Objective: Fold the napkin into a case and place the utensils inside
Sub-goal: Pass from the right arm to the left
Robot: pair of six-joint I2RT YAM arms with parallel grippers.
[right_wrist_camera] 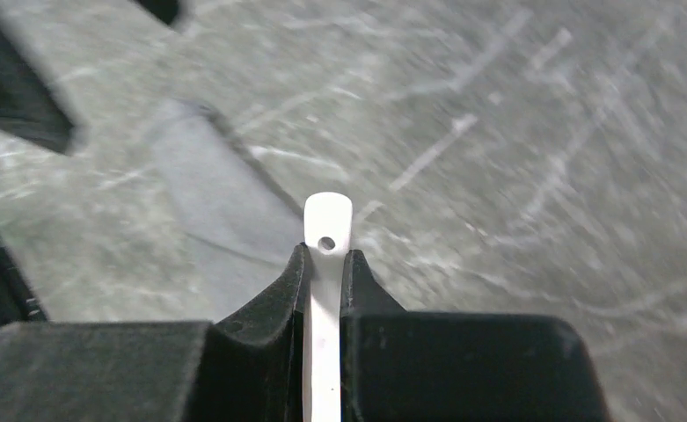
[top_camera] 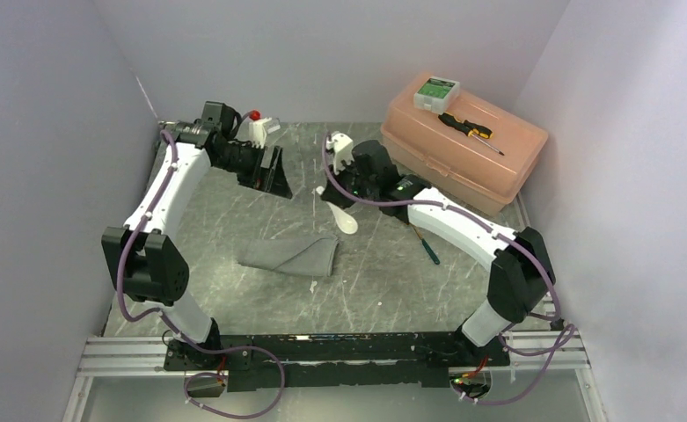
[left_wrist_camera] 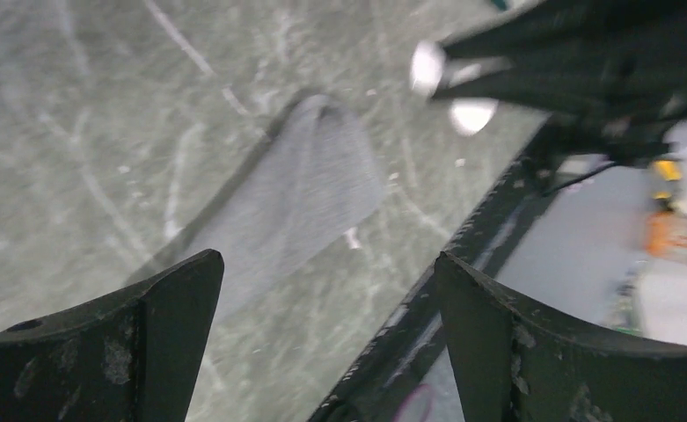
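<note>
The grey napkin (top_camera: 291, 255) lies folded into a flat wedge in the middle of the table and also shows in the left wrist view (left_wrist_camera: 295, 193) and the right wrist view (right_wrist_camera: 208, 207). My right gripper (top_camera: 338, 198) is shut on the white spoon (top_camera: 347, 220), just behind the napkin's right end. In the right wrist view the fingers (right_wrist_camera: 295, 281) pinch the spoon's handle (right_wrist_camera: 328, 220), and its holed tip sticks out past them (right_wrist_camera: 325, 259). My left gripper (top_camera: 269, 176) hangs open and holds nothing, behind and left of the napkin (left_wrist_camera: 326, 264).
A pink plastic box (top_camera: 489, 163) stands at the back right. On its lid lie a black-and-yellow screwdriver (top_camera: 470, 130) and a small white-and-green box (top_camera: 435, 92). Another screwdriver (top_camera: 426, 246) lies on the table beside the right arm. A metal rail (top_camera: 322, 352) runs along the near edge.
</note>
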